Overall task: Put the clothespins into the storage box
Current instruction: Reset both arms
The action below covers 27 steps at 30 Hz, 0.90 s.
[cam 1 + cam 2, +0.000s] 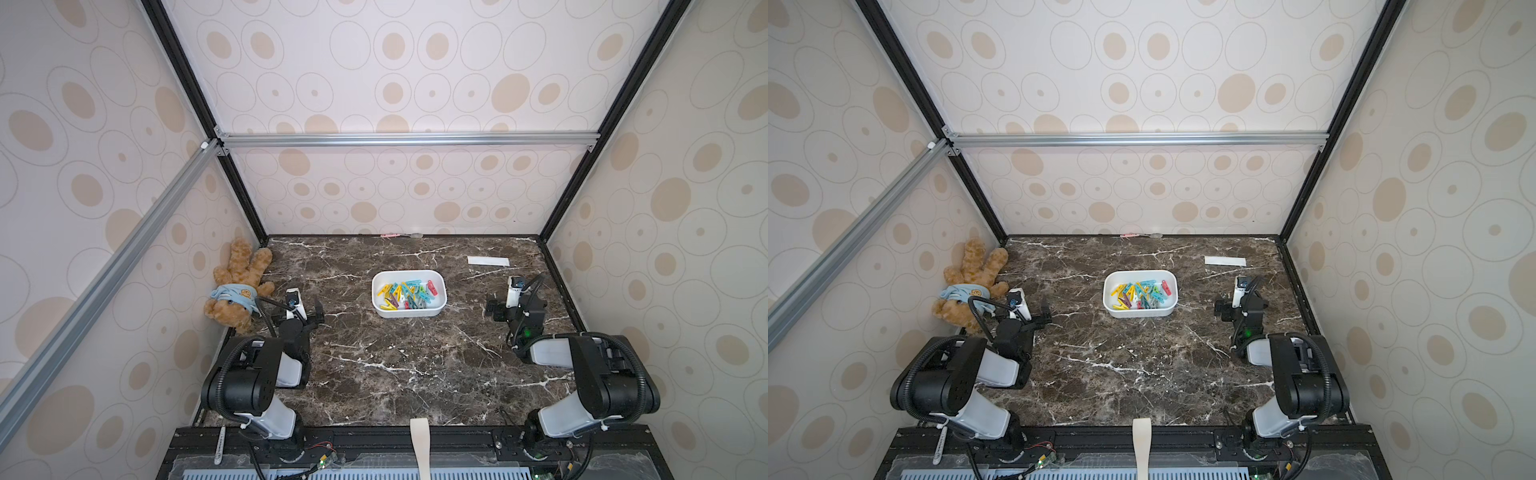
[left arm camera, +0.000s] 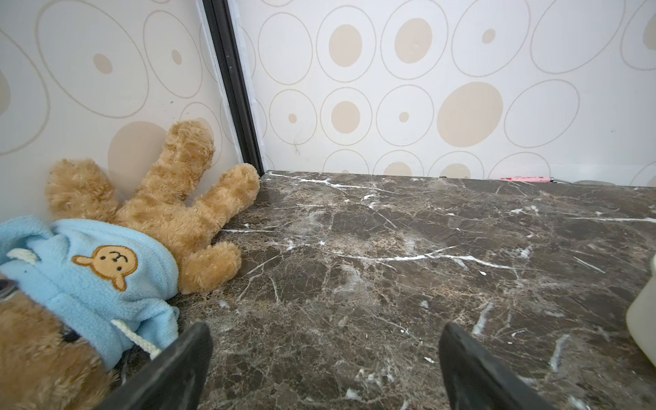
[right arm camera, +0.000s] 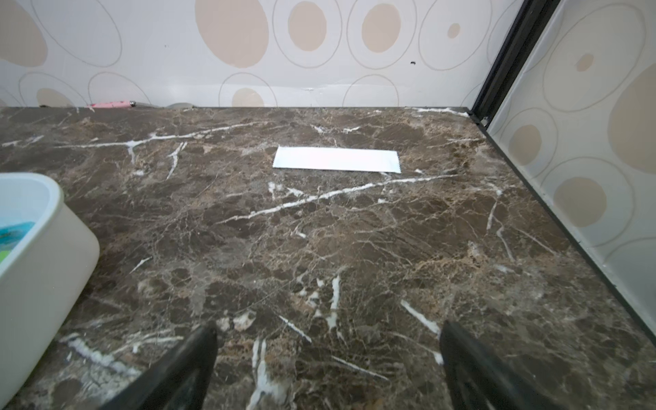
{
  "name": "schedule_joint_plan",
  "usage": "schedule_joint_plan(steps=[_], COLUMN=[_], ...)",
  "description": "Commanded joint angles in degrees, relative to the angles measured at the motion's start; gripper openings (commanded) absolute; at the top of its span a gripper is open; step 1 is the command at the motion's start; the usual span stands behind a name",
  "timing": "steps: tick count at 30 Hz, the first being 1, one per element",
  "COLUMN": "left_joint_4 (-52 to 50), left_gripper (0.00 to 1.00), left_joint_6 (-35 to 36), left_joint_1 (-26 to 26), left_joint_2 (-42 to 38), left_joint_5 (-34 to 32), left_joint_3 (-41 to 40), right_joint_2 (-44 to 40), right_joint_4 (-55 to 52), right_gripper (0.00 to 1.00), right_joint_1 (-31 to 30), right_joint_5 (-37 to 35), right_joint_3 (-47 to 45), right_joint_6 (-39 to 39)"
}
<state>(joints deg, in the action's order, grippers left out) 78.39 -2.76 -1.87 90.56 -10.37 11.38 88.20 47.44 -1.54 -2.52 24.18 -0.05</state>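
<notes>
The box is sitting mid-table, between the two arms and well apart from both. The clothespins are lying heaped inside it, yellow, teal, red, green and grey tangled together; both top views are showing them all within the walls.

The left gripper is hovering low over bare table to the box's left, its jaws spread wide and holding nothing. The right gripper is doing the same on the box's right, jaws wide apart with only stone between them. In the right wrist view the box is showing at the frame's edge with a glimpse of teal and green inside.

The table is dark brown marble with white veins. A teddy is lying in the far left corner against the wall, just beside the left gripper. A paper strip is lying flat near the far right, beyond the right gripper, and a pink object is resting along the back edge. Walls papered with beige ovals and rings are closing the cell in on three sides, framed by black posts and silver rails.

The teddy's blue hoodie is carrying an embroidered bear face. A white pen is lying on the front frame — its print is too small to read.
</notes>
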Motion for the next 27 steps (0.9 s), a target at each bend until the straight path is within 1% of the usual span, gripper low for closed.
schedule_joint_plan(steps=[1,4,22,25,27], left_joint_4=[1.85,1.85,1.85,-0.7,-1.36], left_gripper=[1.0,1.0,0.99,0.99,0.99], left_joint_6=[-0.22,-0.21,-0.18,1.88,2.35], left_joint_1=[0.45,0.44,0.4,0.49,0.41], left_joint_2=[-0.12,-0.11,-0.06,0.09,0.27], left_joint_5=[0.18,0.18,0.22,5.37,6.56], left_joint_3=[0.14,0.14,0.18,1.7,2.04], right_joint_2=[0.3,-0.25,-0.09,-0.14,-0.01], right_joint_4=[-1.0,-2.77,-2.54,-2.55,-2.53], right_gripper=[1.0,1.0,1.0,1.0,1.0], right_joint_1=[-0.28,-0.23,-0.29,-0.27,-0.3], right_joint_5=[1.29,1.31,1.38,1.38,1.32], right_joint_3=[-0.02,0.4,0.34,0.27,0.4], right_joint_6=[-1.18,-1.18,-1.21,-1.22,-1.26])
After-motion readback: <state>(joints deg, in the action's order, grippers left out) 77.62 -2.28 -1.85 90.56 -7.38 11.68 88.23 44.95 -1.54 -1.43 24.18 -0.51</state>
